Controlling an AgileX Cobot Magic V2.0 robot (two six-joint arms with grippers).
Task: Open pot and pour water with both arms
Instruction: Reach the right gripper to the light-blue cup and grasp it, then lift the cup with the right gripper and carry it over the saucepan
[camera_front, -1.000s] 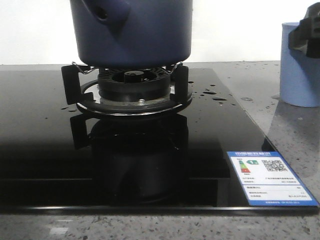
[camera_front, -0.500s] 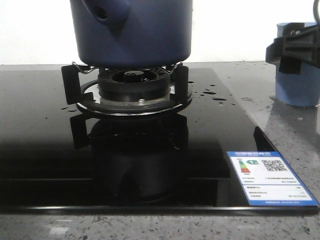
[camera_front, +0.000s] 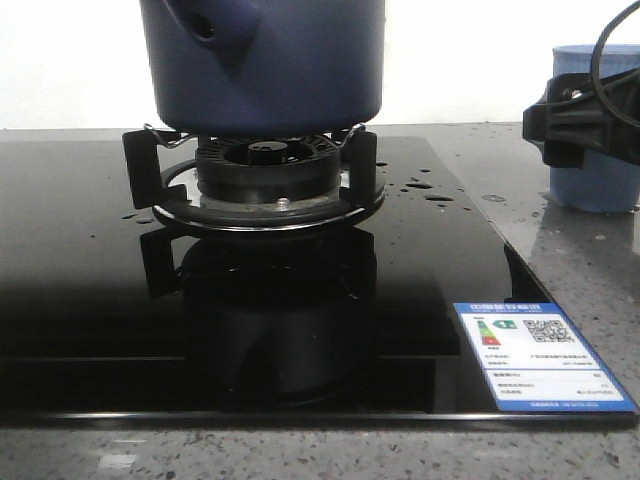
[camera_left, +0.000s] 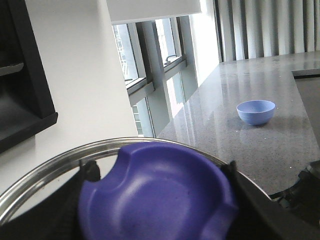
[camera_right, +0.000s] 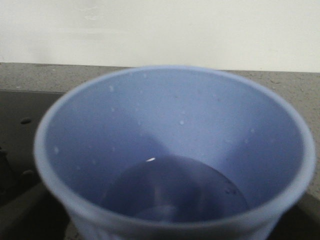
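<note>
On the left wrist camera, the left gripper's fingers flank a glass lid (camera_left: 30, 187) with a purple-blue knob (camera_left: 155, 195); whether they pinch it I cannot tell. Beyond, a small blue bowl (camera_left: 255, 111) sits alone on open grey counter. Centre front, the pot (camera_front: 262, 62) stands on the burner stand (camera_front: 255, 175), water (camera_front: 425, 190) drops dotting the black cooktop (camera_front: 80, 290) rightward. At the right edge, the right gripper (camera_front: 585, 120) wraps the light-blue cup (camera_front: 595, 185); its grip is unclear.

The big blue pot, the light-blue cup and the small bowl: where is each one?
pot (camera_front: 290, 70), front view, its front wall.
light-blue cup (camera_front: 590, 185), front view, its lower side.
small bowl (camera_left: 255, 112), left wrist view, its outer side.
</note>
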